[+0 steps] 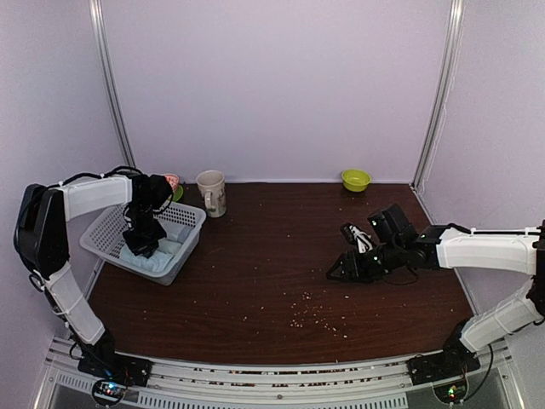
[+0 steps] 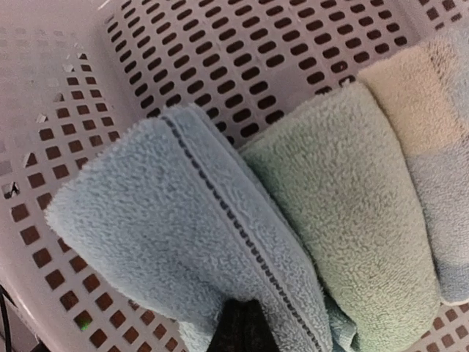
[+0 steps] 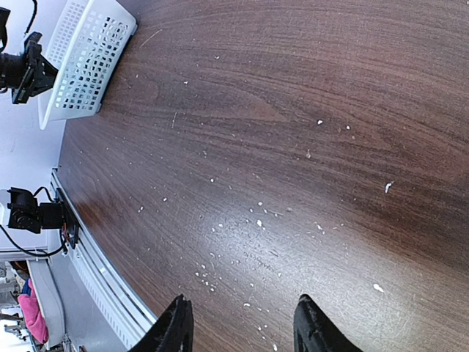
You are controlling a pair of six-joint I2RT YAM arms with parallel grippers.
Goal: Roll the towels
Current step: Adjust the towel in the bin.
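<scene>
Squarely under left hand (image 1: 140,244) — blue towel (image 2: 176,249).

The space is enclosed on three sides by plain, pale lilac panels: a back wall (image 1: 272,85), a left wall (image 1: 43,85) and a right wall (image 1: 502,85). The corners are marked by two slim, light metal posts (image 1: 111,85) (image 1: 438,94), which are seen leaning slightly outward toward the top. The floor of the enclosure is taken up by a dark brown table (image 1: 272,256) with a visible wood grain, on which small pale specks (image 1: 311,311) are scattered, mostly toward the near middle. Along its near edge a silver slotted rail (image 1: 272,379) is fitted. Soft, even light is cast throughout, and a dull sheen (image 3: 242,242) is reflected from the wood in the right wrist view.
</scene>
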